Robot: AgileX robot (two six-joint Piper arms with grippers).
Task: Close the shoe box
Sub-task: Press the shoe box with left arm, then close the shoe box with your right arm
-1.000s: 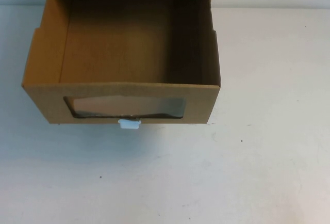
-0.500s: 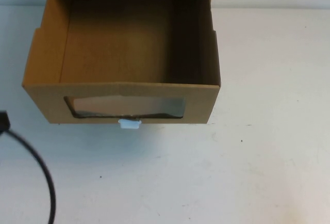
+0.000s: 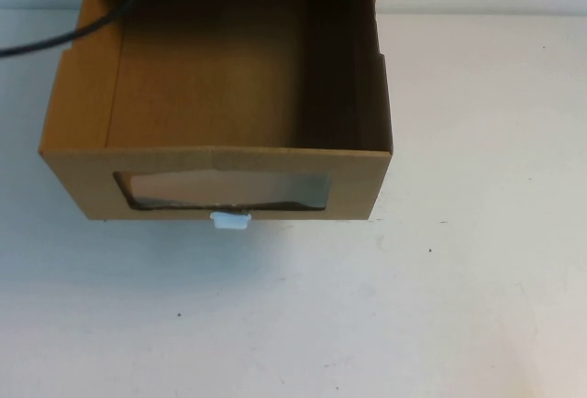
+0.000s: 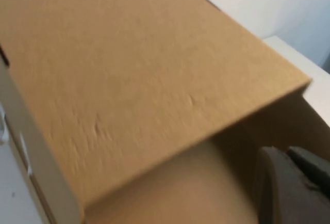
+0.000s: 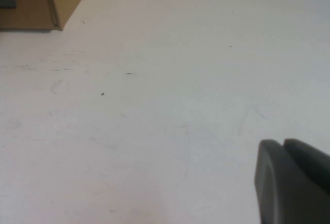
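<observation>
Sitting pulled well out of its sleeve, the brown cardboard drawer-style shoe box [image 3: 220,114] occupies the far left-centre of the white tabletop [image 3: 459,279], its clear plastic window [image 3: 225,190] and small white pull tab [image 3: 230,222] facing the robot; the box has not shifted over the last second, but a black cable [image 3: 83,31] that half a second ago hung low at the near left edge now arcs across the box's far left corner, which suggests the left arm has swung up toward the box to begin the push; the left gripper [image 4: 289,188] shows only as a dark edge close beside the cardboard wall, and whether its jaws are open or closed I cannot tell; the right gripper [image 5: 291,180] hangs low over bare tabletop well to the right of the box, jaws likewise impossible to judge; the drawer front has open room before it, and the sleeve's far edge lies at the frame's top, so closing is not yet begun.
</observation>
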